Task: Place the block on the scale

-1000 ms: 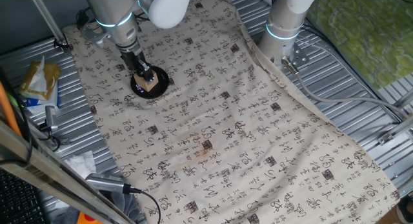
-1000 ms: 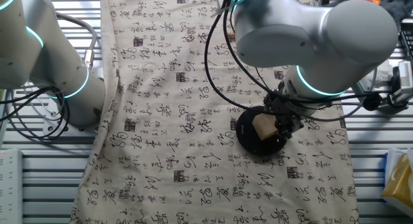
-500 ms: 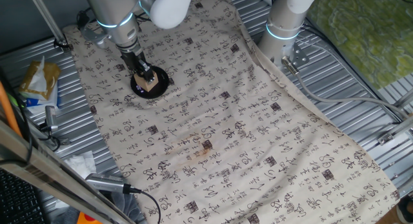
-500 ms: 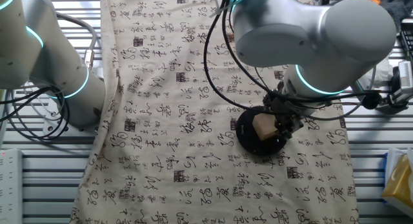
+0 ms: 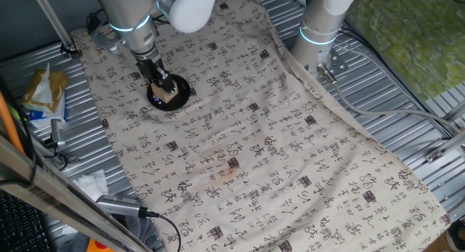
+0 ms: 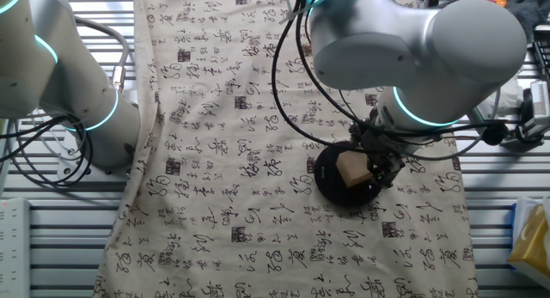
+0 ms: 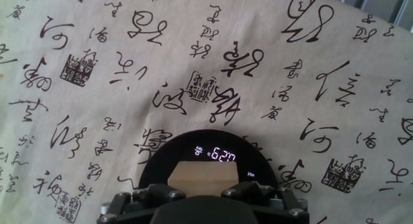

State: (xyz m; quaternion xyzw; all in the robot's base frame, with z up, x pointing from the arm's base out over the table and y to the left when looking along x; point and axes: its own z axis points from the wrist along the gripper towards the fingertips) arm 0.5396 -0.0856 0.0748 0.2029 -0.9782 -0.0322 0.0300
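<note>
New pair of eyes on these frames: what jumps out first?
The cloth printed all over with black calligraphy covers the table. Near its far left end in one fixed view, the hand holds the tan block on the round black scale. In the hand view the scale's display is lit.
</note>
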